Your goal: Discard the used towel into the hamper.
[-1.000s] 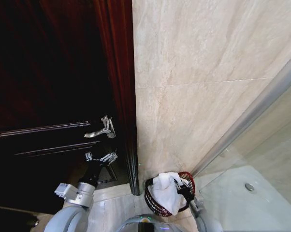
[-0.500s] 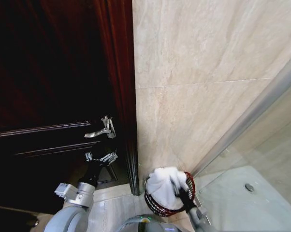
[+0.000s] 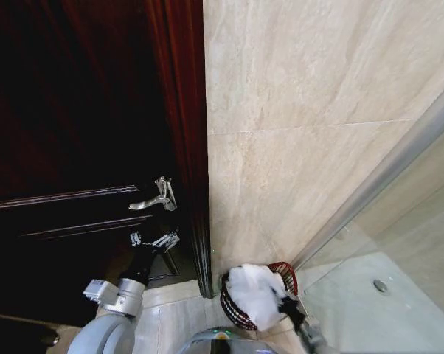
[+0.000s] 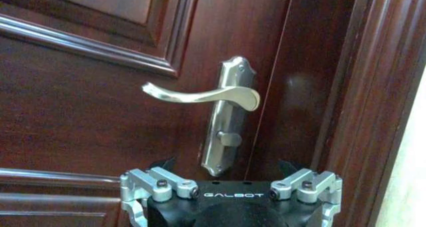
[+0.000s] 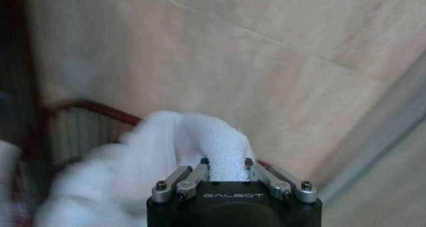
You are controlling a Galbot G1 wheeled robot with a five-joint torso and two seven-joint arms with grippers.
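Right gripper [image 5: 224,163] jaws clenched on fluffy white towel [image 3: 253,293] over dark reddish-brown wire hamper [image 3: 234,310]; left gripper [image 3: 154,240] at 9 o'clock of hamper, near silver lever door handle [image 4: 199,94], jaw state unclear.

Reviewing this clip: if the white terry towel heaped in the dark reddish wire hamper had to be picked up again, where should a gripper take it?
Probably at the raised fold on top of the white terry towel, coming from above. It bulges over the rim of the dark reddish wire hamper, whose wall blocks the sides. The right gripper already pinches such a ridge.
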